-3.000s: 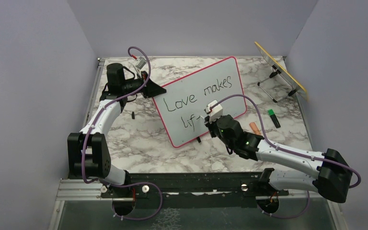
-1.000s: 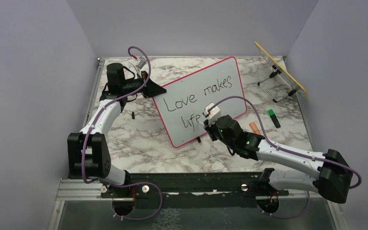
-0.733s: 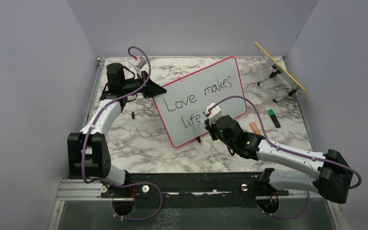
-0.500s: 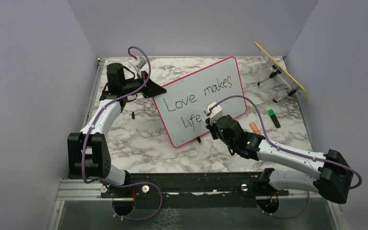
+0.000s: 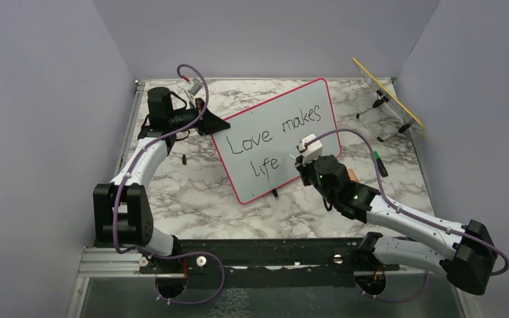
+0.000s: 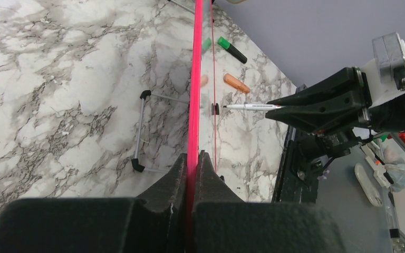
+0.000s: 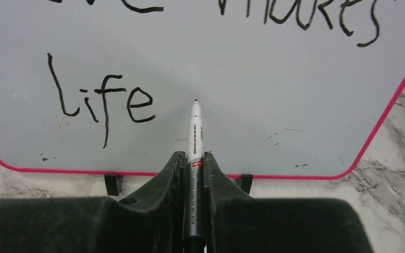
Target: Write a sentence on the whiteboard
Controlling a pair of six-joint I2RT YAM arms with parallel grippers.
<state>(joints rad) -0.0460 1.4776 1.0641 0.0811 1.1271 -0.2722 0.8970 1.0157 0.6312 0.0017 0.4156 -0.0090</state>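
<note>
**Top external:** The whiteboard (image 5: pixel 260 124) stands tilted on the counter (image 5: pixel 192 179), near the centre. The sentence (image 5: pixel 250 143) reads "Love makes" with "life" beneath it. The left gripper (image 5: pixel 220 124) meets the board's far-left edge. The right gripper (image 5: pixel 299 159) hovers at the second line, just right of "life".

**Left wrist:** The board shows edge-on, and the left jaws are clamped on its pink frame (image 6: pixel 193 95). The marker (image 6: pixel 248 106) points at the writing face with its tip seemingly just off it.

**Right wrist:** The right jaws are clamped on the marker's barrel, tip at the blank space beside "life" (image 7: pixel 105 103).

The next word likely goes best if it starts a clear gap after the "e", with letter height matched to "life". Pressure should be light, since the board rests only on small feet and the left grip. The line should end before the rounded corner (image 7: pixel 356 163).
</note>
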